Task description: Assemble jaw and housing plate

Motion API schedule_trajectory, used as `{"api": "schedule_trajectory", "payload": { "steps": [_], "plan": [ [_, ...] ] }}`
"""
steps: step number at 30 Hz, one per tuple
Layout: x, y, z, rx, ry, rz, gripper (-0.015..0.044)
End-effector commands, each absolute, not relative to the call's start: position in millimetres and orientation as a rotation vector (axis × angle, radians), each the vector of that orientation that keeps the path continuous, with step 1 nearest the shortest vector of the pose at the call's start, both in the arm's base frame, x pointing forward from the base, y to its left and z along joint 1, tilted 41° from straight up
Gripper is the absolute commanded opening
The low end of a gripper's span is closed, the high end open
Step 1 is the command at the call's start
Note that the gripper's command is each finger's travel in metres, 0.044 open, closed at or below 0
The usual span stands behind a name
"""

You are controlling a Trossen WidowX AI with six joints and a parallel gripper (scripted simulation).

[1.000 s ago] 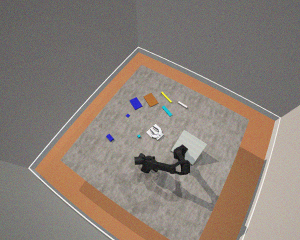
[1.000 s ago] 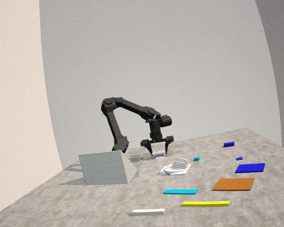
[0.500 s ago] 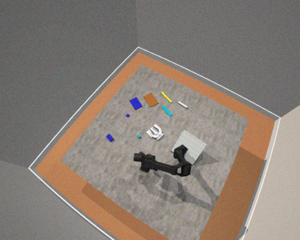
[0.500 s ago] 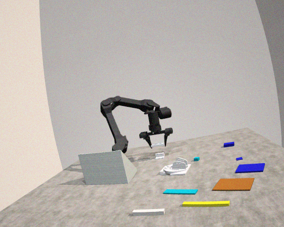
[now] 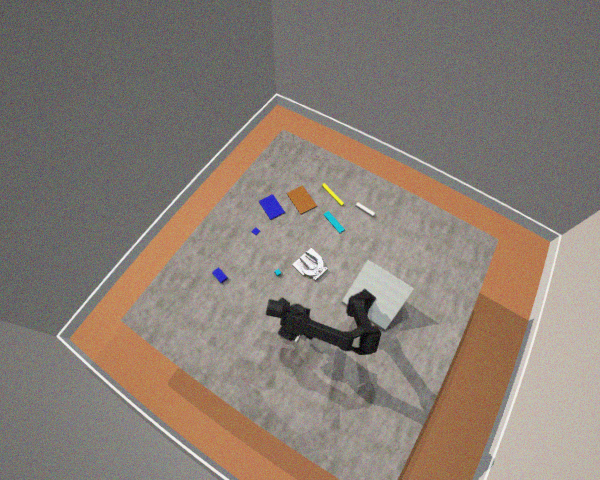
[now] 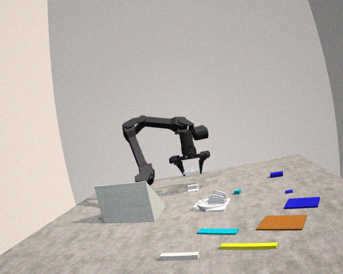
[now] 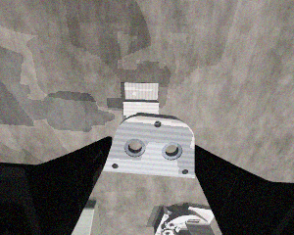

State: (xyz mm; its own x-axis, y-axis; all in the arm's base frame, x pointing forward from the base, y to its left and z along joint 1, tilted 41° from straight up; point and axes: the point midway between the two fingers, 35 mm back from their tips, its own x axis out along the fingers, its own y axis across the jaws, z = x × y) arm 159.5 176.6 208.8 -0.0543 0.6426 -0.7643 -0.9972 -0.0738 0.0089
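Observation:
My gripper (image 6: 192, 173) (image 7: 150, 144) is shut on the white housing plate (image 6: 191, 171) (image 7: 152, 163), one finger at each side edge. The plate is held about level in the air, its two round holes showing in the wrist view. Below it, a small white stepped stand (image 6: 192, 188) (image 7: 141, 91) is on the table. The white base assembly with the jaws (image 5: 310, 264) (image 6: 212, 202) (image 7: 187, 221) lies apart from the gripper. Its two upright jaws stand side by side; the pins and whether the teeth mesh are too small to tell. The arm hides the fingertips in the top view.
A pale grey-green wedge block (image 5: 385, 289) (image 6: 126, 203) stands beside the arm's base. A small cyan cube (image 5: 277, 272) (image 6: 237, 192) lies near the assembly. A cyan strip (image 5: 334, 222) (image 6: 218, 231), an orange plate (image 5: 302, 199) (image 6: 282, 222) and several blue, yellow and white pieces lie farther out.

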Motion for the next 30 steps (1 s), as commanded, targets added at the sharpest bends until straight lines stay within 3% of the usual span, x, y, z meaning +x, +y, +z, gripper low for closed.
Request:
{"api": "schedule_trajectory", "payload": {
  "steps": [1, 30],
  "plan": [
    [168.6, 172.1, 202.6, -0.66, 0.724, 1.497, 0.0351],
    [227.3, 120.5, 149.0, -0.289, 1.109, 1.184, 0.0351]
  ]
}}
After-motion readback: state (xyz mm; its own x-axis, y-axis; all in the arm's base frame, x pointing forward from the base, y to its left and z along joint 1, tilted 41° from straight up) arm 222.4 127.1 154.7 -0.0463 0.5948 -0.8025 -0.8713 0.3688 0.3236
